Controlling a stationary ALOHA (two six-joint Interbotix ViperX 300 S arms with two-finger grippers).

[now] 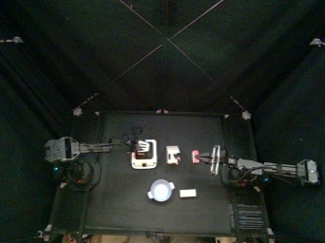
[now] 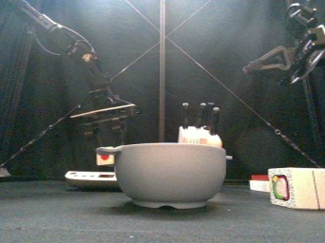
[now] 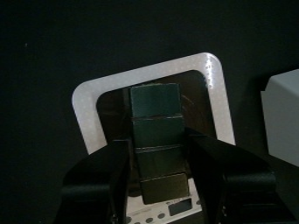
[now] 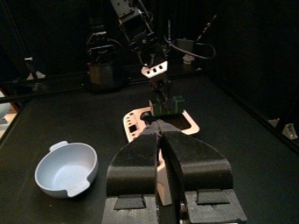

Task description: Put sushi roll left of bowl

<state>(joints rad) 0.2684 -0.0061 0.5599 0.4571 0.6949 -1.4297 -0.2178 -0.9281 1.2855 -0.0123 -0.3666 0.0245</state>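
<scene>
Sushi roll [image 1: 189, 193] tiny and indistinct just beside bowl [image 1: 162, 190]; left fingers [image 3: 100, 175] wide apart, right fingers [image 4: 138, 162] together.

Top camera: high overhead, straight down; small black counter [image 1: 127, 204] mid-frame. Front camera: counter height at the front edge, level, very near the round pale blue-grey bowl [image 2: 173, 173]. Left wrist camera: close above the white rectangular board with dark middle [image 3: 87, 109]. Right wrist camera: looks along the counter, sharing bowl and board with the top view.
</scene>
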